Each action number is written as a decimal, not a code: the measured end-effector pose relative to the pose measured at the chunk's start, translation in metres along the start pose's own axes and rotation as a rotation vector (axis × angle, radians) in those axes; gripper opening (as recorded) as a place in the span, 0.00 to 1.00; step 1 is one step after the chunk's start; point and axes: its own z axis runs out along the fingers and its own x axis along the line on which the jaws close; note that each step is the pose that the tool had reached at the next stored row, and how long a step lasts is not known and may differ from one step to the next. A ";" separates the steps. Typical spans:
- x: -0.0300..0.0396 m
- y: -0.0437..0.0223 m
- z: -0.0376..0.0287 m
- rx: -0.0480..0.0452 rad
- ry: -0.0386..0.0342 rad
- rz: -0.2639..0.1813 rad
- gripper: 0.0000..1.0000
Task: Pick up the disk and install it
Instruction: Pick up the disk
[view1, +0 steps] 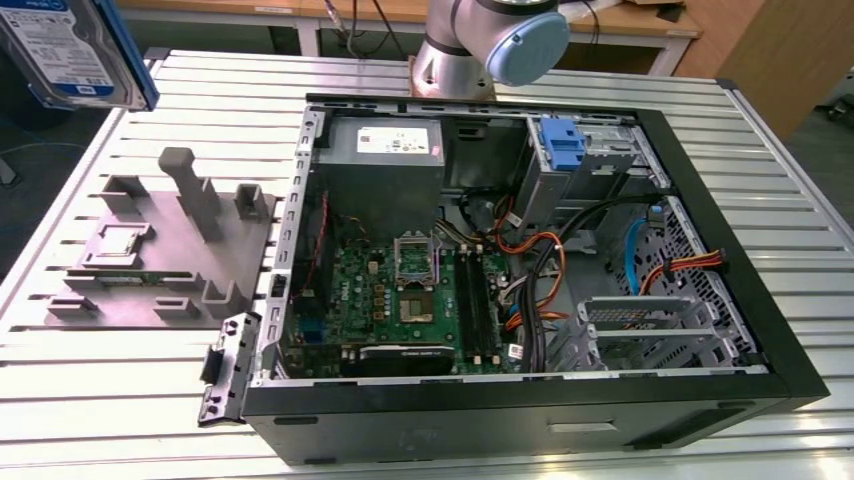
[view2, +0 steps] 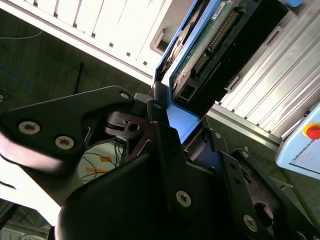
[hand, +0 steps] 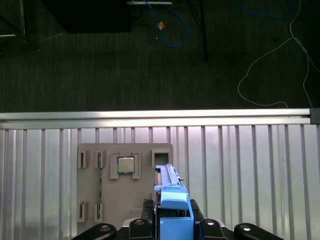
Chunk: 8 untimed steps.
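We are looking down on the slatted metal surface (hand: 250, 170), where a grey fixture block (hand: 95, 185) is lying with a square chip (hand: 125, 164) seated in it. Our pincer (hand: 173, 227) is clamping the disk (hand: 172, 200) edge-on, its blue carrier overlapping the block's edge. Past the surface, cables (hand: 175, 30) are trailing over the dark floor (hand: 100, 65).

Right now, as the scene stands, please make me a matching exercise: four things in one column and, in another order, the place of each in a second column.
Things
1. disk
2. grey fixture block
3. blue bracket
4. motherboard

Places
A. on the table, at the exterior view's left of the case
B. flat on the floor of the open case
C. gripped in the claw, lifted off the table
D. in the case's upper drive bay

Pairs: 1-C, 2-A, 3-D, 4-B
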 end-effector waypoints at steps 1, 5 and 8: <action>0.0000 0.0000 -0.0006 -0.0001 0.0001 0.000 0.36; -0.0001 0.0001 -0.0026 0.0000 0.0001 0.000 0.36; -0.0002 0.0002 -0.0042 0.0001 0.0001 0.000 0.36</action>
